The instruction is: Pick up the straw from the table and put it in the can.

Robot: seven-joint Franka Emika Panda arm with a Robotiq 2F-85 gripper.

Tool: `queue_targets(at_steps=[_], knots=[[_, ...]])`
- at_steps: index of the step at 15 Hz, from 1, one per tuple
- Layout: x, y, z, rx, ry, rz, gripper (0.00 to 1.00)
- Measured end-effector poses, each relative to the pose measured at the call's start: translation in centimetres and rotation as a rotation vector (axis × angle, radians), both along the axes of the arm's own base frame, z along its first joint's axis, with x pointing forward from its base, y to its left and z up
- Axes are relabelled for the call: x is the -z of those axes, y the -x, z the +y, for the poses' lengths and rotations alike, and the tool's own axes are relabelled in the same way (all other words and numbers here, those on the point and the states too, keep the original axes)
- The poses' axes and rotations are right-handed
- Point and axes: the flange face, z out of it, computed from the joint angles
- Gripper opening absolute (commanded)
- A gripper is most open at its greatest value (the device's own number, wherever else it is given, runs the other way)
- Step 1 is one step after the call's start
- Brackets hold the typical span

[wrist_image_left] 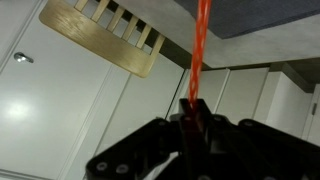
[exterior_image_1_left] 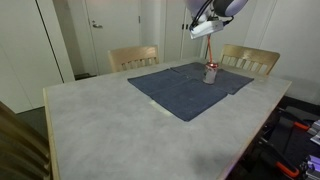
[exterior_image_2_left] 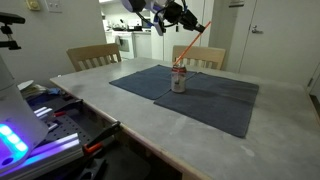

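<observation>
**Wrist view: straw (wrist_image_left: 200, 50) clamped and slanted, its tip hard to place**

Start with the table (exterior_image_1_left: 100, 125). Its pale marbled top carries two dark blue cloths (exterior_image_2_left: 215, 100), and the can stands upright on one of them, towards the far side in both exterior views.

The straw is off the table and high above the cloths. It is pinched at one end by the gripper (exterior_image_2_left: 192, 20), whose jaws are clamped tight on it. In an exterior view it slants from the fingers down towards the can. I cannot tell whether its free end is in the opening or off to one side, because the views differ on how near it looks.

Doing this step well depends, I judge, on the free tip more than on the wrist. Swing the straw closer to upright, make sure in both exterior views that the tip is at the can's mouth, then lower slowly. The opening is small and the can looks light, so a tip catching on the rim could topple the can or bend the straw. Let go only once the tip is well inside.
</observation>
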Motion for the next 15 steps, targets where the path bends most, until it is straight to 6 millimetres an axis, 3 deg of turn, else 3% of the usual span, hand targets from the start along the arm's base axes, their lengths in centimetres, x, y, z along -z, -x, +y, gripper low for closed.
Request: queue_targets(at_steps=[11,15], knots=[[-0.1,-0.15,-0.3,-0.009,0.049,-0.052,0.02],[0.78,-0.14,-0.14,-0.01,0.048,-0.044,0.02]])
